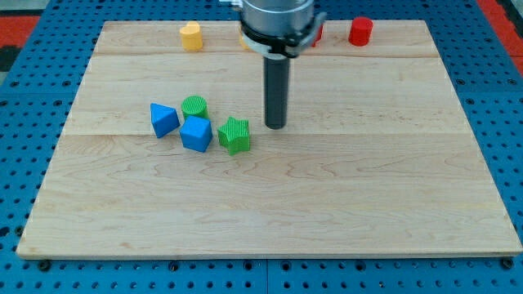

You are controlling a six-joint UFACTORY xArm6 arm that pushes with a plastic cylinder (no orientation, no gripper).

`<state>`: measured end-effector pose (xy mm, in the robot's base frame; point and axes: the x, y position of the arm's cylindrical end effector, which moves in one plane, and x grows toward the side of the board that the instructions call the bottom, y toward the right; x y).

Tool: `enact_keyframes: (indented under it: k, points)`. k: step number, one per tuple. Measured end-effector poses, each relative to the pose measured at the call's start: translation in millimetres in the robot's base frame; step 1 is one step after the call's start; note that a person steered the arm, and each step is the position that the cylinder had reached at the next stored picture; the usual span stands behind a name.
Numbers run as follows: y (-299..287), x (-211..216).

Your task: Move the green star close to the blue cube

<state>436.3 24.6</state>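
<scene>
The green star (234,135) lies left of the board's middle, just right of the blue cube (196,134), with a narrow gap between them or barely touching. My tip (276,126) stands on the board a short way to the right of the star and slightly above it in the view, not touching it. The dark rod rises from the tip to the arm's end at the view's top.
A green cylinder (194,106) sits just above the blue cube. A blue triangular block (163,119) lies to the cube's left. A yellow block (191,36) and a red cylinder (360,31) stand along the top edge; another red block (316,33) is partly hidden behind the arm.
</scene>
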Motion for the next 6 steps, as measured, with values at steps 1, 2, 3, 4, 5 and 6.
enact_keyframes:
  k: [1, 2, 3, 4, 5, 6]
  points:
    - [-42, 36]
    - [-80, 18]
    - [-60, 22]
    - [-35, 23]
    - [29, 4]
    - [145, -18]
